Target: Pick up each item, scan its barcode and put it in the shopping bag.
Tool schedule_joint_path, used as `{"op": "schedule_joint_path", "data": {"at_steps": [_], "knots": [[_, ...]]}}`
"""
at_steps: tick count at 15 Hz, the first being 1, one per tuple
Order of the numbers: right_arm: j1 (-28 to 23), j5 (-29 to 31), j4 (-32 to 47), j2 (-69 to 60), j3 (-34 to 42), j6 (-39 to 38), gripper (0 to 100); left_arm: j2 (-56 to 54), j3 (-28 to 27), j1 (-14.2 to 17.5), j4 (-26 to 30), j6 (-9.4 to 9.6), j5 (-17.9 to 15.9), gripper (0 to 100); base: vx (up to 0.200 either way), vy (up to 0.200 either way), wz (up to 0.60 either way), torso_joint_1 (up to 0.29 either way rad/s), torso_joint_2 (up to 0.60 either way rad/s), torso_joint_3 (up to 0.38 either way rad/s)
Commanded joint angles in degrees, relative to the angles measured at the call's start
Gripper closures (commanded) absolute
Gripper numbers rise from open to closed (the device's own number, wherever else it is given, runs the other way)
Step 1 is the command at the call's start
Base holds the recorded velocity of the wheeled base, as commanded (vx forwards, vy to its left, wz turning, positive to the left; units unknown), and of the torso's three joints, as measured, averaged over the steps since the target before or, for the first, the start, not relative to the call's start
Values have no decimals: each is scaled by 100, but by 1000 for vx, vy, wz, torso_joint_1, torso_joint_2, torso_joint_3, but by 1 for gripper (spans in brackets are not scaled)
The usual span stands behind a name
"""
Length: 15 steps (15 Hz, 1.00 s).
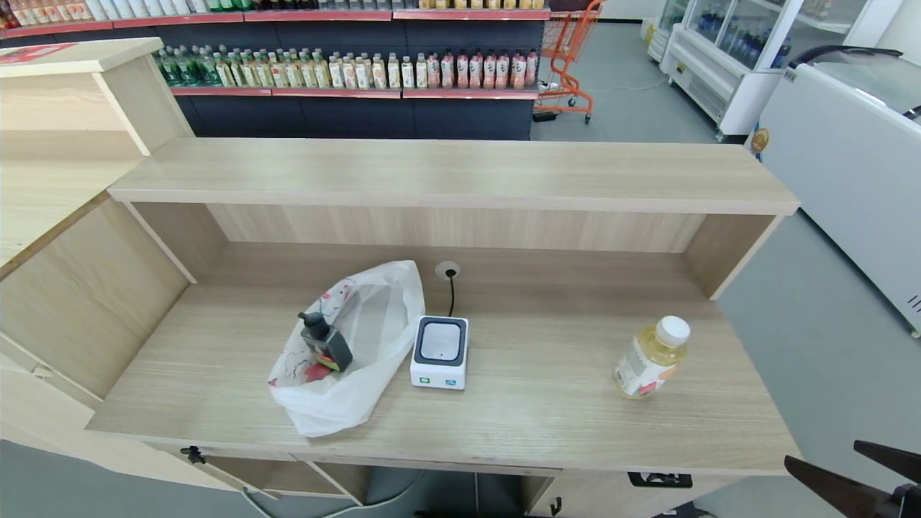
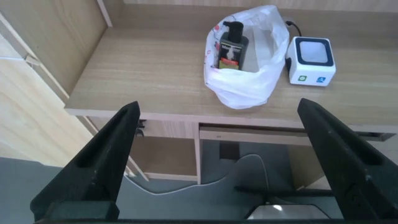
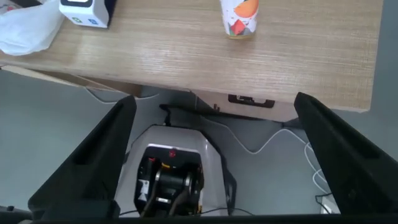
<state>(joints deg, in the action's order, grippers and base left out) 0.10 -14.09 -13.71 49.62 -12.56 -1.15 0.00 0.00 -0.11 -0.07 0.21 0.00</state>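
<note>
A white shopping bag (image 1: pixel 352 352) lies open on the wooden counter (image 1: pixel 547 410), with a dark pump bottle (image 1: pixel 325 342) standing in its mouth. The bag (image 2: pixel 245 68) and pump bottle (image 2: pixel 232 46) also show in the left wrist view. Right of the bag sits a white barcode scanner (image 1: pixel 439 352), also seen as scanner (image 2: pixel 312 60) and scanner (image 3: pixel 87 12). A yellow drink bottle (image 1: pixel 650 357) with a white cap stands at the counter's right; bottle (image 3: pixel 239 17). My left gripper (image 2: pixel 227 162) is open, before the counter, higher than its top. My right gripper (image 3: pixel 217 162) is open, raised before the counter; its fingers (image 1: pixel 849 489) show at the lower right.
A raised shelf (image 1: pixel 446 176) runs along the counter's back, with side panels at both ends. A black cable (image 1: pixel 452 291) runs from the scanner to a grommet. A drawer sits under the counter's front edge. Store shelves, an orange cart and freezers stand behind.
</note>
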Motion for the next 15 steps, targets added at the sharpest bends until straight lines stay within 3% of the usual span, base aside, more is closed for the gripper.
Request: {"op": "schedule_joint_path", "data": {"at_steps": [1, 8, 11, 15], "knots": [[-10, 12, -8, -5, -28, 0, 0, 9, 0, -7, -1, 6, 0, 0, 0, 0, 0, 0, 0, 0], [-414, 732, 88, -13, -10, 9, 0, 9, 0, -7, -1, 14, 0, 0, 0, -171, 0, 9, 1, -1], [-423, 899, 519, 242, -124, 9, 0, 9, 0, 2, -1, 6, 0, 0, 0, 0, 0, 0, 0, 0], [-405, 987, 466, 1657, -652, -378, 0, 9, 0, -7, -1, 6, 0, 0, 0, 0, 0, 0, 0, 0]]}}
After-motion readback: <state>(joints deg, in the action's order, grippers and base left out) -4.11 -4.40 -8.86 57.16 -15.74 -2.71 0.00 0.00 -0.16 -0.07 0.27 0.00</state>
